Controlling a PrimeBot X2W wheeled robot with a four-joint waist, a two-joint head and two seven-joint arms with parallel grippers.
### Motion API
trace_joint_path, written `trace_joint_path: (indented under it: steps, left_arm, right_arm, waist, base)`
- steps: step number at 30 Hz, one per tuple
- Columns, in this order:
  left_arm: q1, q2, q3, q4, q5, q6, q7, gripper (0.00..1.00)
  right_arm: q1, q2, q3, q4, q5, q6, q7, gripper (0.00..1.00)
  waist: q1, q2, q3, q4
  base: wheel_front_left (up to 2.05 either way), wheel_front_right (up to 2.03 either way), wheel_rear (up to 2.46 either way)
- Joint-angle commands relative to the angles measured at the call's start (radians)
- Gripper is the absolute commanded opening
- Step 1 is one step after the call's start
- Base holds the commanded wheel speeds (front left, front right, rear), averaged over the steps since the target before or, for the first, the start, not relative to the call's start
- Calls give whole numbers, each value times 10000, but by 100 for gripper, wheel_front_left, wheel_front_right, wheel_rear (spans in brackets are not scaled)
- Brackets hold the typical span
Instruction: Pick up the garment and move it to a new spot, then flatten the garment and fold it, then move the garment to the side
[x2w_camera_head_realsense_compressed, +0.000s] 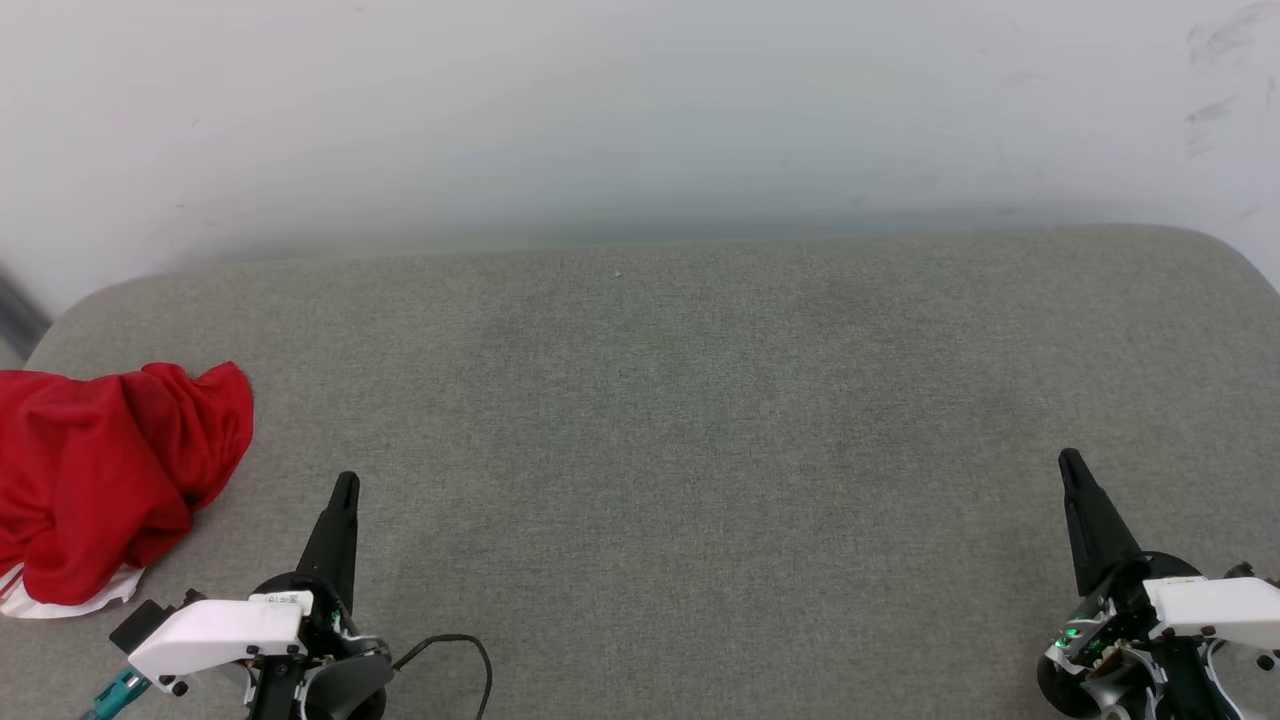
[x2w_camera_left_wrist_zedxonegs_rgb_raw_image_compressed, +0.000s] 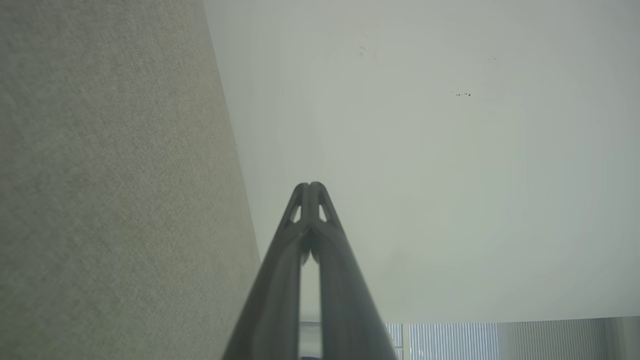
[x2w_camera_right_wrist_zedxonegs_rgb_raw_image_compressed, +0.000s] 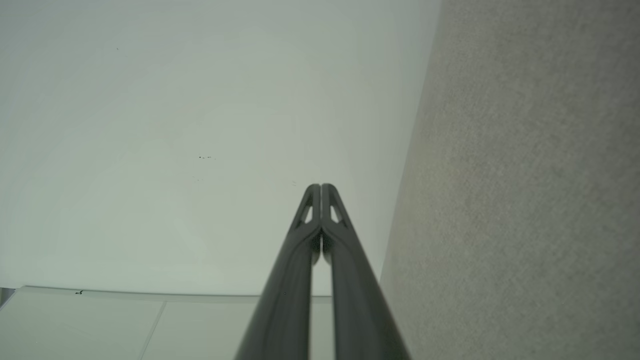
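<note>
Where the left edge of the head view cuts it off, the garment (x2w_camera_head_realsense_compressed: 100, 470) lies crumpled on the grey fabric surface (x2w_camera_head_realsense_compressed: 660, 420), so how far it runs on that side cannot be told. Its red folds cover one another, and of its paler parts just a white strip with red stripes (x2w_camera_head_realsense_compressed: 60, 598) peeks out at the near edge. It sits at the robot's far left, near the left pincer (x2w_camera_head_realsense_compressed: 346, 485) but apart from it, with bare fabric between.

Both arms are cut off by the bottom edge of the head view. The left pincer is closed on nothing: in the left wrist view its two dark fingertips (x2w_camera_left_wrist_zedxonegs_rgb_raw_image_compressed: 304, 190) meet (a slit of light shows lower down between the fingers). The right pincer (x2w_camera_head_realsense_compressed: 1069, 462), well apart at the far right, is likewise closed and empty, its fingertips (x2w_camera_right_wrist_zedxonegs_rgb_raw_image_compressed: 314, 190) pressed together.

A white wall (x2w_camera_head_realsense_compressed: 640, 110) rises behind the surface, with faint scuffs (x2w_camera_head_realsense_compressed: 1215, 110) at its upper right. A black cable (x2w_camera_head_realsense_compressed: 470, 645) loops beside the left wrist, and a teal plug (x2w_camera_head_realsense_compressed: 110, 693) is partly out of frame. A ribbed pale strip (x2w_camera_left_wrist_zedxonegs_rgb_raw_image_compressed: 450, 340) is too blurred to identify.

One garment, two pincers of two fingers each, one cable.
</note>
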Motion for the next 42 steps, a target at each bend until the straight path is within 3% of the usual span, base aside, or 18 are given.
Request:
trace_joint_path:
  steps: [1,38,39,42]
  left_arm:
    - [-70,32,-3,-1,-6,-30,16,0]
    - [-69,32,-2,-3,-9,-30,12,0]
    - [-1,0,-8,-1,0,0,-2,100]
    - [163,-38,-23,211,2,4,-23,100]
  right_arm:
    - [-114,32,-13,5,-11,4,38,0]
    - [-116,37,-25,5,-27,4,44,0]
    - [0,12,-14,0,-4,0,13,100]
    - [201,25,1,212,-6,0,-4,100]
  waist:
    - [0,0,0,0]
    - [0,0,0,0]
    - [0,0,0,0]
    - [0,0,1,0]
  base:
    - [0,0,0]
    - [0,0,0]
    - [0,0,0]
    - [0,0,0]
